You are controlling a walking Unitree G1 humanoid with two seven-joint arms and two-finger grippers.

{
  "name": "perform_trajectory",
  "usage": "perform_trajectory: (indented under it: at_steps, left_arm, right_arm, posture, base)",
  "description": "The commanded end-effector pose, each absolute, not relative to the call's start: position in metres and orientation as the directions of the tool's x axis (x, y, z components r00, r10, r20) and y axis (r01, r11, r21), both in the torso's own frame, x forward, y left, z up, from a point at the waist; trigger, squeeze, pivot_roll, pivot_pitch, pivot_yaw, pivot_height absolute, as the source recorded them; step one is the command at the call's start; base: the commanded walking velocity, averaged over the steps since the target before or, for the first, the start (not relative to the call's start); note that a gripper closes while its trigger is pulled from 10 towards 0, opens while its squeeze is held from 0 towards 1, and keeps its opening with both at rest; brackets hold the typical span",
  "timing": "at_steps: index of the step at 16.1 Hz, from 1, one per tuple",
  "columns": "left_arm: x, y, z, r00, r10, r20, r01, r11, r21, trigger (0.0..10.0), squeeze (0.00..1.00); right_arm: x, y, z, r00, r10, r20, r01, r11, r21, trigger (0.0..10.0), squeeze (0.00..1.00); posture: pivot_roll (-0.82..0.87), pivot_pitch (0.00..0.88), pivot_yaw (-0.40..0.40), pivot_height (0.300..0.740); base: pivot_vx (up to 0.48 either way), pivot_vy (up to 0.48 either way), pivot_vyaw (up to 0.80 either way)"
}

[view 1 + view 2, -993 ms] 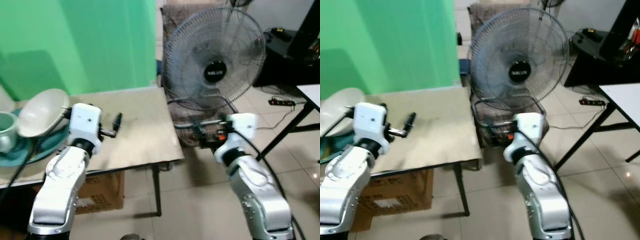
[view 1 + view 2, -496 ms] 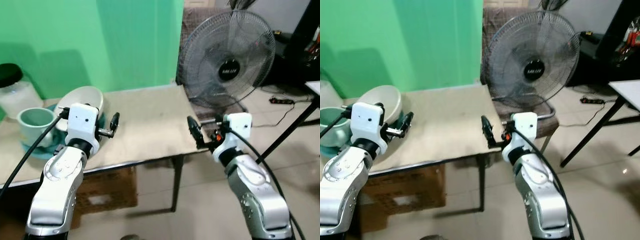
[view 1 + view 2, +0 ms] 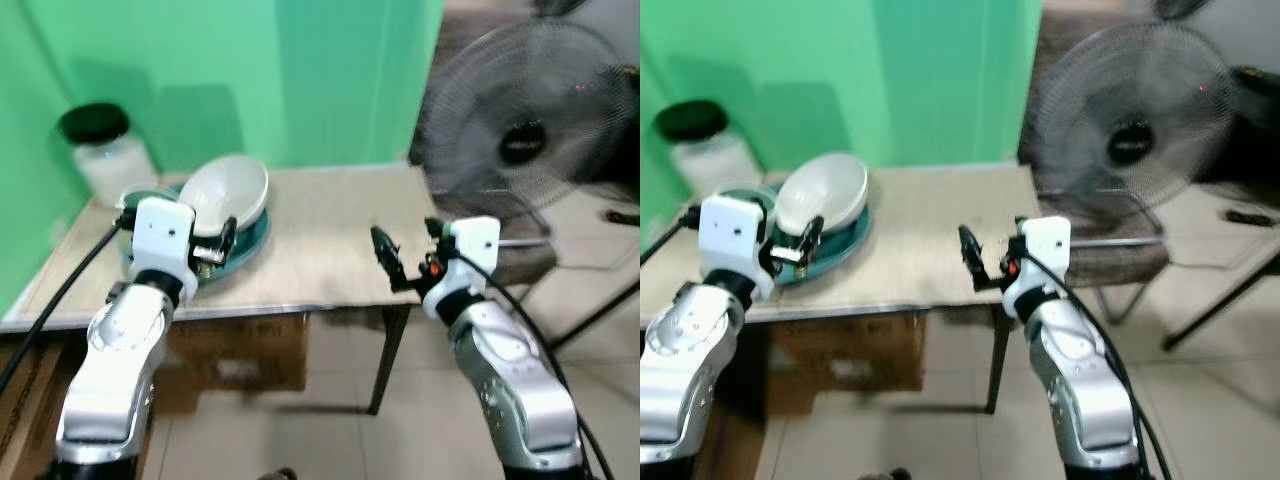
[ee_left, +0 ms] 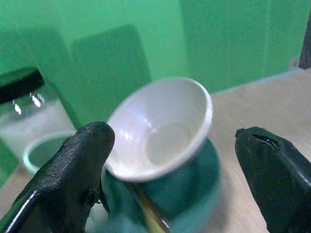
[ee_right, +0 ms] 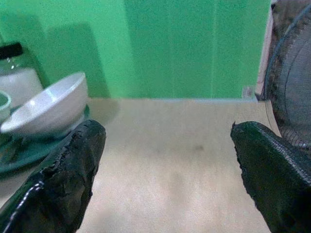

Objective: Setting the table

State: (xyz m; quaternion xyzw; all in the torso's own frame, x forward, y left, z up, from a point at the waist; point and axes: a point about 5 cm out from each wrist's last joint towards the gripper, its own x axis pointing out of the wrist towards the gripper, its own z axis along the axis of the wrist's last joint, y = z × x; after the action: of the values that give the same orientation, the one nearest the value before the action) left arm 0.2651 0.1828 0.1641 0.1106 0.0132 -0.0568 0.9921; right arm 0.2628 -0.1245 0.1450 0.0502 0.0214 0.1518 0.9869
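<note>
A white bowl (image 3: 225, 195) leans tilted on a teal plate (image 3: 245, 240) at the back left of the beige table (image 3: 320, 250). A teal cup (image 4: 41, 150) stands beside the bowl on the plate. My left gripper (image 3: 215, 248) is open, held just in front of the bowl and plate, touching neither; its wrist view looks into the bowl (image 4: 160, 131) between the two fingers (image 4: 73, 179). My right gripper (image 3: 408, 250) hovers open and empty over the table's front right edge, facing the bare tabletop (image 5: 170, 170).
A glass jar with a black lid (image 3: 105, 150) stands at the table's back left against the green wall. A large standing fan (image 3: 520, 130) is right of the table. A cardboard box (image 3: 240, 355) sits beneath it on the tiled floor.
The camera has swung left: table and dishes now sit nearer the centre, and the fan has slid right. Both arms keep their raised pose, and the left gripper is closer to the bowl.
</note>
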Motion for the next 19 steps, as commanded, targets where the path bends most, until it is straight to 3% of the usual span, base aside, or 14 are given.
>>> perform_trajectory:
  at_steps: [1,9,15,19]
  left_arm:
    - [0.266,0.182,0.164,0.993,-0.110,-0.041,0.116,0.967,0.227,10.0,0.00]
    - [0.260,0.181,0.162,0.990,-0.131,-0.054,0.139,0.967,0.212,10.0,0.00]
    - [0.262,0.180,0.163,0.987,-0.152,-0.051,0.159,0.963,0.219,10.0,0.00]
    - [0.262,0.180,0.163,0.985,-0.162,-0.062,0.172,0.957,0.233,10.0,0.00]
  right_arm:
    - [0.265,-0.128,0.146,0.958,0.287,-0.024,-0.283,0.954,0.104,10.0,1.00]
    - [0.267,-0.120,0.142,0.942,0.332,-0.053,-0.327,0.942,0.081,10.0,1.00]
    - [0.274,-0.120,0.144,0.943,0.329,-0.053,-0.326,0.943,0.063,10.0,1.00]
    - [0.275,-0.117,0.142,0.943,0.326,-0.066,-0.323,0.945,0.054,10.0,1.00]
  posture:
    - [0.13,0.000,0.024,0.740]
    - [0.14,0.000,0.015,0.740]
    - [0.14,0.000,0.018,0.740]
    - [0.15,0.000,0.014,0.740]
  base:
    - [0.000,-0.480,0.80]
    - [0.000,-0.060,0.40]
    - [0.306,0.000,0.80]
    - [0.315,0.000,0.00]
